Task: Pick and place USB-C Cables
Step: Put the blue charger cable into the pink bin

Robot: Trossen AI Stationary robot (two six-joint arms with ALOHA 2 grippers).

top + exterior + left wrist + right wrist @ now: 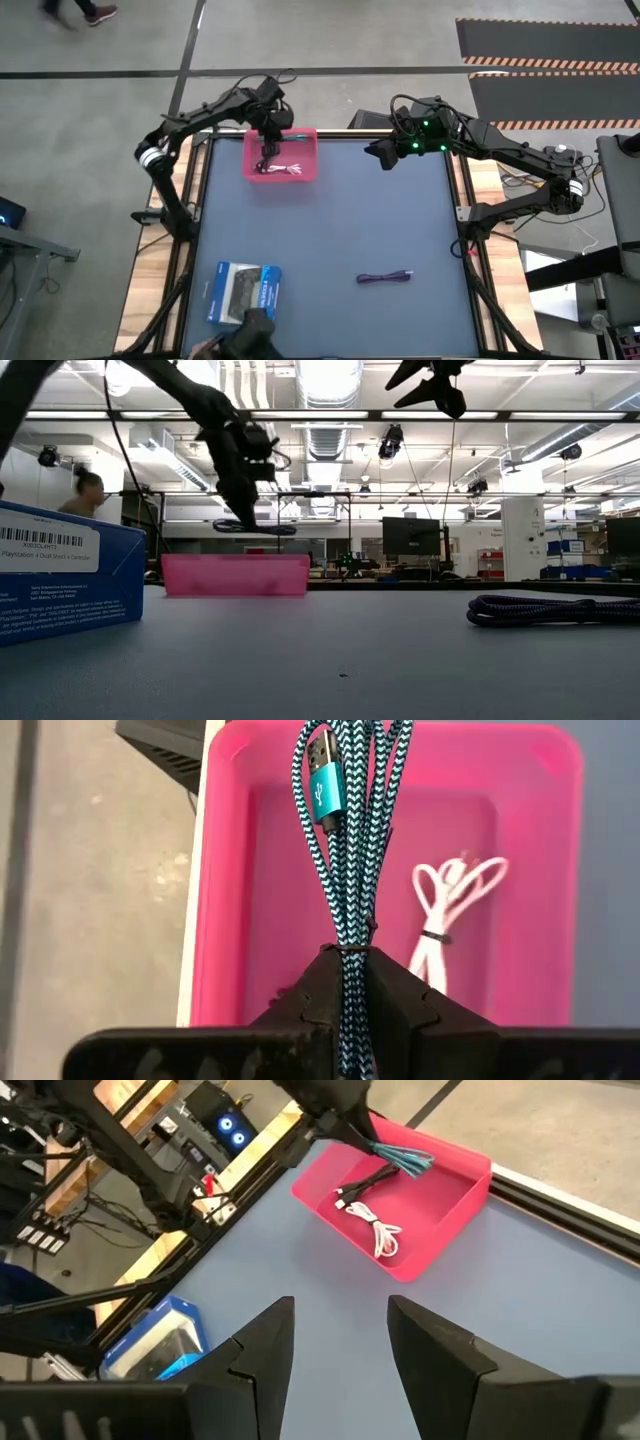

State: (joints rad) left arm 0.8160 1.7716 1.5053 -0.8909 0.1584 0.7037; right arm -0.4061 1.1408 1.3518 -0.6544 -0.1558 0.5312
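Note:
My left gripper hovers over the pink tray at the table's far left, shut on the teal-blue braided cable. The low view shows that cable above the tray. A white cable lies coiled on the tray floor, and in the right wrist view a black cable lies beside the white one. The dark purple cable rests on the mat, near right. My right gripper hangs open above the far middle of the table, touching nothing. My left gripper pinches the teal-blue cable bundle between its two fingers, at the thin tie band around the bundle. The fingers come from above, pointing down. The looped strands and a USB plug stick out past the fingertips. The bundle is lifted clear of the tray, about level in the low view.
A blue-and-white boxed game controller sits at the near left of the mat, with a person's hand at the near edge beside it. Wooden table rails run along both sides. The dark mat between tray and purple cable is bare.

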